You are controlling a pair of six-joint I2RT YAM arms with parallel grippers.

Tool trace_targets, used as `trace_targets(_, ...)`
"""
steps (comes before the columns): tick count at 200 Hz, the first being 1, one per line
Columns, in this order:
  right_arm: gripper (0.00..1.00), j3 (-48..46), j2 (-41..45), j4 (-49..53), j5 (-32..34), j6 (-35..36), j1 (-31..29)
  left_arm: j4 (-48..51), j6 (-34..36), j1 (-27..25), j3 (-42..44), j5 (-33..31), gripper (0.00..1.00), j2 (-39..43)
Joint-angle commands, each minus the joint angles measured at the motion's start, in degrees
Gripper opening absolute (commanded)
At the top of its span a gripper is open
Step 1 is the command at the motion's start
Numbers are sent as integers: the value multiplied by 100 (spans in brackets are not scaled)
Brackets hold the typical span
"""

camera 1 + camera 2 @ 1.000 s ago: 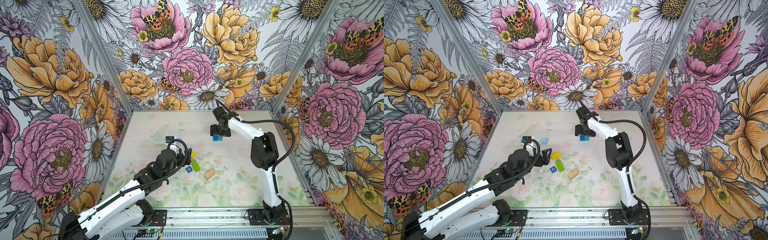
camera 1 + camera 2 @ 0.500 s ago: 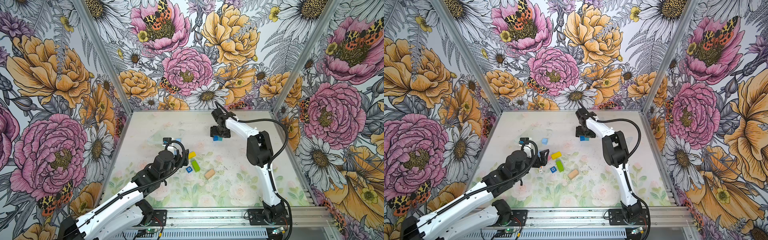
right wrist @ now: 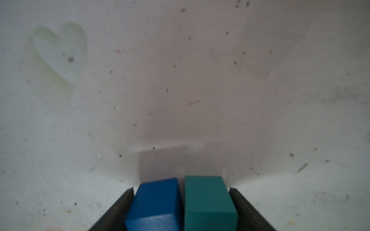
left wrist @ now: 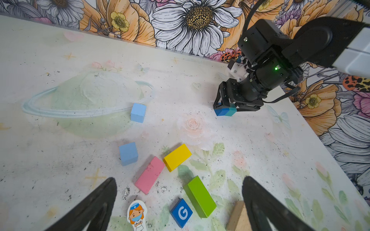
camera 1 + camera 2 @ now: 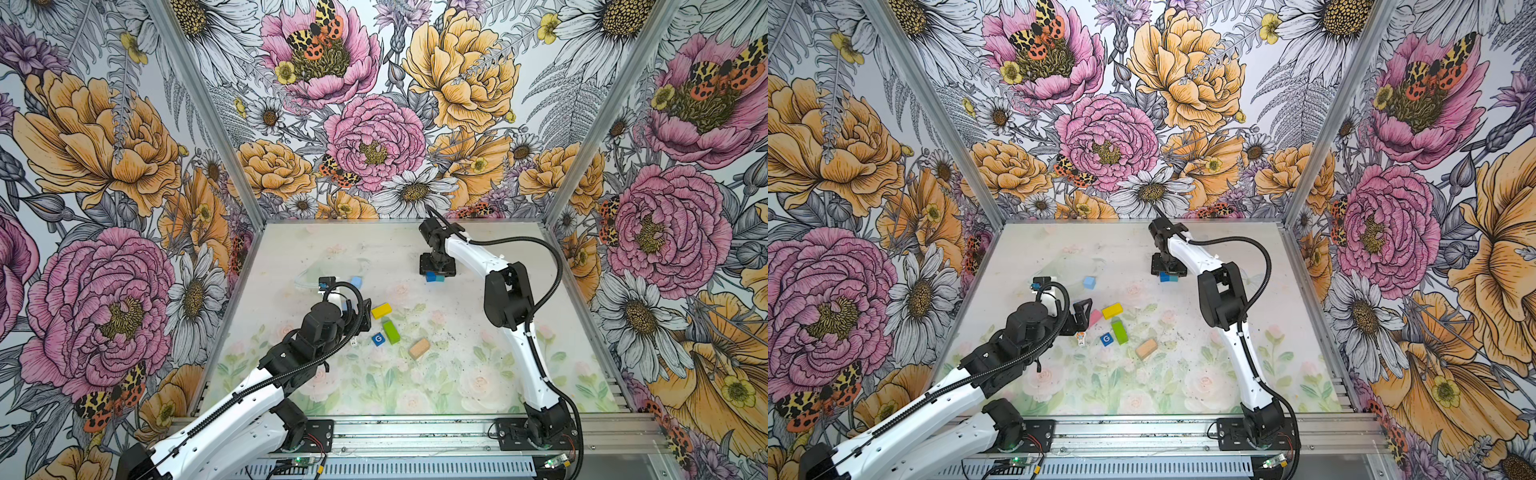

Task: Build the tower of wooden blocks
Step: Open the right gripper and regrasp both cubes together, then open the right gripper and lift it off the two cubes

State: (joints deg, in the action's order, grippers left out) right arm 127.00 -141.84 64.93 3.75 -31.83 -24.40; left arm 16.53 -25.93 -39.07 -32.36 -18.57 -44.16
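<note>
Left pincer [image 4: 179, 180] released beside pink brick [image 4: 150, 175]; far right pincer [image 3: 181, 189] astride blue cube [image 3: 156, 200] and teal cube [image 3: 206, 198], grip unclear.

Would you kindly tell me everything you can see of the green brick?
The green brick is a glossy, painted oblong block, seemingly wood, lying flat on the table. One end points toward the yellow brick without touching; the blue G cube sits right beside it, contact unclear. Nothing grips it.

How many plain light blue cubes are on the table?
2. One light blue cube sits by the painted ring, the second cube near the pink block. The left arm could hide more.
</note>
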Motion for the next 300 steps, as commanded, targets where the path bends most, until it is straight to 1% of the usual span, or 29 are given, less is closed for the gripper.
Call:
trace_targets(1,66,245,-95,176,135,-42,-5,-54,132,88,115,149,99,139)
trace_targets(8,63,260,-108,185,141,-47,0,-63,132,115,129,164,99,159)
trace_targets(19,54,280,-123,187,120,-29,-1,-54,132,155,149,186,99,187)
trace_targets(33,50,290,-148,196,108,-26,-3,-35,124,193,160,221,99,214)
trace_targets(86,50,284,-133,273,90,-7,-2,3,106,228,195,248,99,285)
trace_targets(114,49,235,-92,362,90,135,-22,29,72,240,203,266,99,328)
trace_targets(141,53,37,-10,358,117,273,-35,34,62,241,230,288,99,361)
trace_targets(162,68,61,53,352,104,360,-56,43,76,251,197,370,99,326)
trace_targets(178,74,70,244,320,222,401,-95,99,67,241,135,376,99,273)
trace_targets(192,77,71,482,319,227,439,-116,147,58,241,85,406,99,259)
trace_targets(221,80,-98,1082,319,202,485,-207,247,-46,227,62,415,99,397)
trace_targets(254,81,-682,1838,314,390,455,-487,522,-307,119,126,411,99,812)
trace_targets(280,80,-1581,2495,49,288,301,-767,814,-598,-163,239,253,99,1250)
trace_targets(300,79,-2610,3116,-564,-119,45,-1030,1012,-866,-455,393,23,99,1612)
